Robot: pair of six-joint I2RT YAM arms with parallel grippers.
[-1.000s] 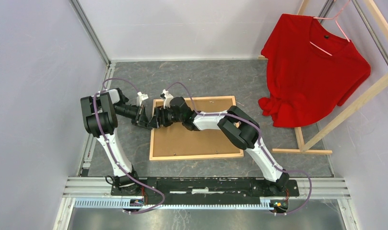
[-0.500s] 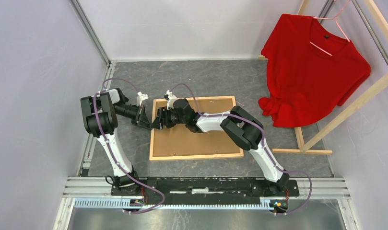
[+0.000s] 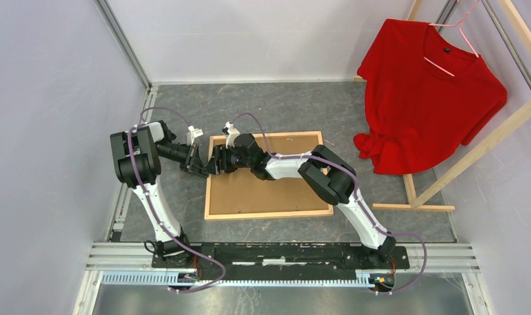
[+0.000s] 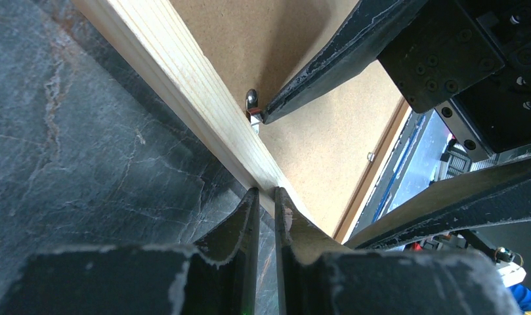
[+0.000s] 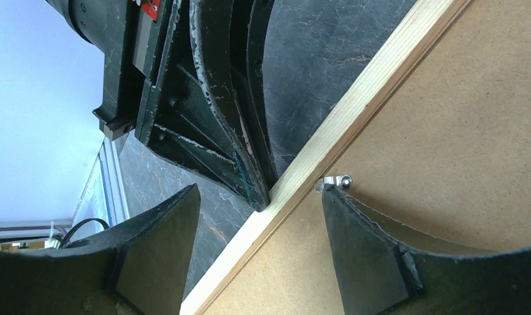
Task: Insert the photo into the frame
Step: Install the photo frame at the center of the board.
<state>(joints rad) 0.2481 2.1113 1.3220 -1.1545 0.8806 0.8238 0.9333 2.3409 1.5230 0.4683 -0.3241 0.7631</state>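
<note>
Frame (image 3: 269,197) back up, left pincer (image 4: 266,191) together at its rail, right pincer (image 5: 261,193) apart astride it

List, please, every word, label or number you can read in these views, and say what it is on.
No text is readable in any view.
The red sticker on the left gripper: cropped and blurred, unreadable.
The dark tag at the red T-shirt collar: too small to read.
The frame shows no print.

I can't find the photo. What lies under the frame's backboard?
Only the frame rails, its brown backboard and a metal clip show. Anything beneath is covered; no photo is visible.
</note>
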